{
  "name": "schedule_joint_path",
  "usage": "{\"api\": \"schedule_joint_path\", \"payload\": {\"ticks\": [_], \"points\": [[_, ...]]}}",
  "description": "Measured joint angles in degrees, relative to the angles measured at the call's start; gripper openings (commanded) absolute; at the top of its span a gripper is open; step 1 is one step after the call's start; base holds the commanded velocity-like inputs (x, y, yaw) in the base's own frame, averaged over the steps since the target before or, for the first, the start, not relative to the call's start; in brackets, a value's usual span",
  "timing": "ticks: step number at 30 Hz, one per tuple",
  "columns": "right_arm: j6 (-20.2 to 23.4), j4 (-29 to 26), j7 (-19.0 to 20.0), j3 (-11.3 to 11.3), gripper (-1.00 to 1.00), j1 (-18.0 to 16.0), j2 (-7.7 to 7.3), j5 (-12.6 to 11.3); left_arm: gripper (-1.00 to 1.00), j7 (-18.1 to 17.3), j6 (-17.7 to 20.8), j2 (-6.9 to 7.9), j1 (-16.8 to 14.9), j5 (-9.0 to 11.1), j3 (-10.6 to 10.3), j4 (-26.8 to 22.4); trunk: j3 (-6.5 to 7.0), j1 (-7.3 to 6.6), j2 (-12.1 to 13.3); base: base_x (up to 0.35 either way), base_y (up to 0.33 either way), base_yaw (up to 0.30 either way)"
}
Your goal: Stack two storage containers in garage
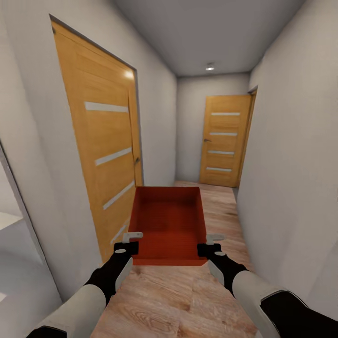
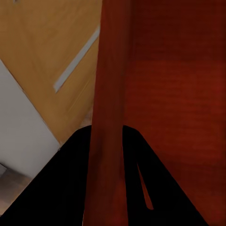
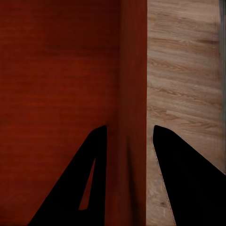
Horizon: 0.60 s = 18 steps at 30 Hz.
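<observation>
In a narrow hallway, just beside the near wooden door [image 1: 105,150], a storage container [image 1: 168,225] hangs above the plank floor [image 1: 178,300], left hand [image 1: 130,240] and right hand [image 1: 210,244] each grasping a side wall.

The head camera looks forward and down a hallway over both arms. Each wrist camera sits tight against one side wall of the bin [image 1: 168,225], shared by all views.
</observation>
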Motion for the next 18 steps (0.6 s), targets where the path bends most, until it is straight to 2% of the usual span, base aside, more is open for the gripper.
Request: {"api": "schedule_joint_path", "payload": {"ticks": [4, 18], "points": [[0.04, -0.06, 0.03, 0.07, -1.0, 0.0, -0.03, -0.06, -1.0, 0.0, 0.0, -0.05, 0.01, -0.09, 0.11, -0.03, 0.0, 0.0, 0.0, 0.321, 0.0, -0.143], [-0.03, 0.01, 0.01, 0.01, -1.0, -0.01, 0.0, 0.01, -1.0, 0.02, -0.04, 0.0, 0.01, 0.0, 0.0, 0.0, 0.0, 0.0, 0.0, 0.32, 0.0, -0.002]]}}
